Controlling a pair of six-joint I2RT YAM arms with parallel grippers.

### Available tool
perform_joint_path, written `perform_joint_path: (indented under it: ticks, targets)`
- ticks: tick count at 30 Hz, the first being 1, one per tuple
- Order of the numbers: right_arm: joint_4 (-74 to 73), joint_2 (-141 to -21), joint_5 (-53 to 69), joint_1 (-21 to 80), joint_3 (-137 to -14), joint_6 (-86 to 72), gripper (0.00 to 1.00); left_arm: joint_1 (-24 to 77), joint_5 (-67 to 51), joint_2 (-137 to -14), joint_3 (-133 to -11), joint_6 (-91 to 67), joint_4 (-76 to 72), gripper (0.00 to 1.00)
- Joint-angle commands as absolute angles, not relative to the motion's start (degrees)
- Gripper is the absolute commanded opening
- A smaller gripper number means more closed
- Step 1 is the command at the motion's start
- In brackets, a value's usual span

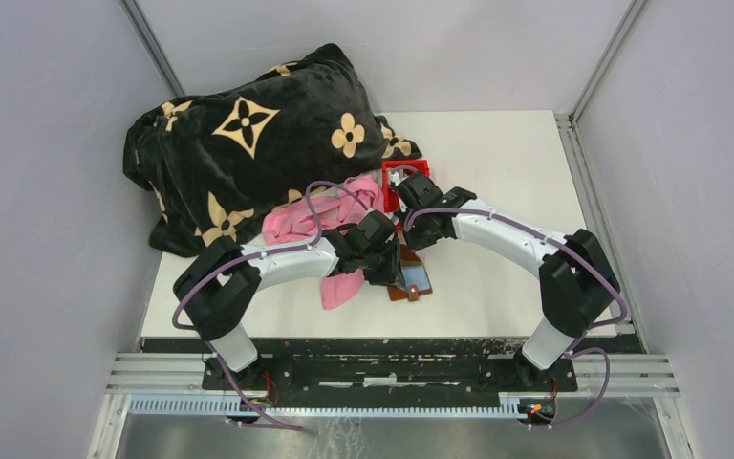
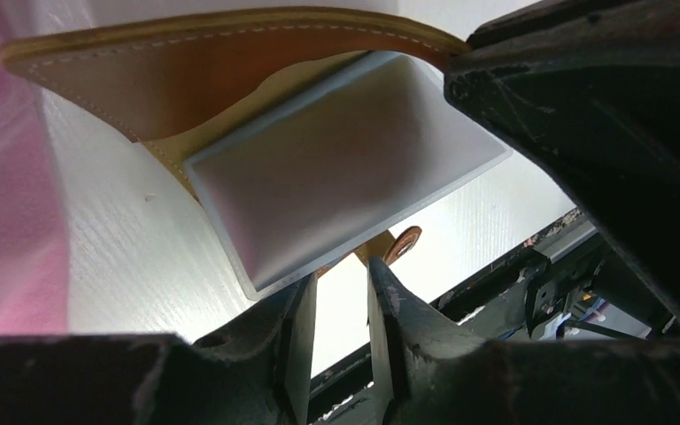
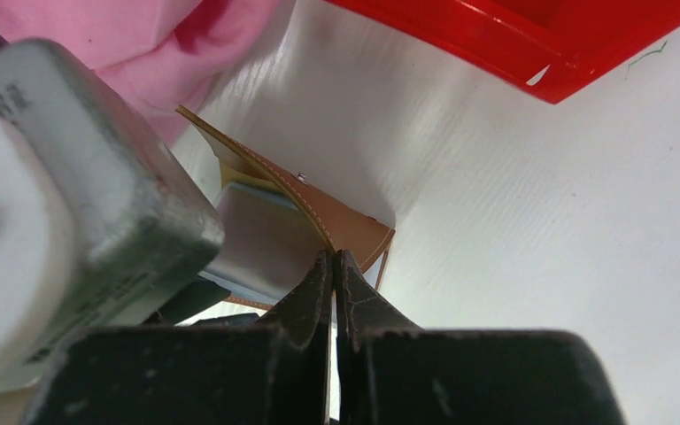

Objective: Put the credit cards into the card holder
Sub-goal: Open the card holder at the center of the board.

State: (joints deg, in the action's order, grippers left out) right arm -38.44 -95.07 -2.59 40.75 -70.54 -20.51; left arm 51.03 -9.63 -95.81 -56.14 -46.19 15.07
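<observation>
the holder (image 3: 345, 226) lies in the middle of the worktop (image 3: 540, 221), just beside the pink cloth (image 3: 142, 35) and near the red bin (image 3: 513, 35). the right gripper (image 3: 335, 266) has its jaws pressed together on the stitched edge of the upper flap and holds it raised, so the pocket stands open. the holder's clear plastic sleeves sit partly under this flap, with their other end sticking out toward the left gripper (image 2: 341, 283). the jaws of the left gripper are narrow, with a slit of light between them and nothing seen in the slit. the corner of the sleeves is just beside one fingertip. cards do not show in these views.

the risk, as i judge it, is in the pushing. the sleeves lie a little askew to the flap, so a push could jam a corner in the leather or slide the whole holder along the worktop. the right grip is only on a thin edge. if the flap slips out, it drops on the sleeves and closes the pocket. the two arms are also very close and may touch.
</observation>
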Motion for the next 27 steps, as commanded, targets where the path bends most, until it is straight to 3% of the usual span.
perform_joint_path:
  ticks: [1,27]
  targets:
    - [-36.91,-96.9,-2.18,40.9,-73.45,-19.86,0.01,51.31,-10.1,-96.89,-58.19,-46.93,13.13,0.35]
    - [-36.72,-99.85,-1.76,40.84,-75.08,-18.98,0.01,51.24,-2.06,-95.37,-62.08,-44.26,17.46,0.39]
